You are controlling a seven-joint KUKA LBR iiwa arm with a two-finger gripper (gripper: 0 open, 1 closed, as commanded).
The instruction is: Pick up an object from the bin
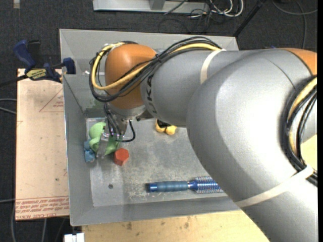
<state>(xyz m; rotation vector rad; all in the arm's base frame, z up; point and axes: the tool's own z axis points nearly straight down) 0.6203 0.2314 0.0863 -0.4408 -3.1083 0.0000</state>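
Nearest the camera: a blue plastic hairbrush with a bristled head [184, 186] lies flat by the front wall of the grey metal bin [151, 158]. Its long axis runs along that wall, and it is well apart from my claw.
Next in: a small red block [120, 157] sits on the bin floor just beside my claw, toward the view's right.
My claw: my claw [107, 142] is low at the view's left side of the bin, in among a small cluster. I cannot tell whether it is spread or pressed together.
Task's thing: a light green, rounded, soft-looking lump [96, 132] sits right against my claw on the view's left. A small blue piece [90, 156] lies just in front of the lump.
Farther back: a small yellow-and-black toy [166, 129] lies mid-floor, apart to the right.
What the move turns on: I judge the green lump the closest candidate. It lies left of my claw and slightly farther back, with the red block crowding the opposite side.
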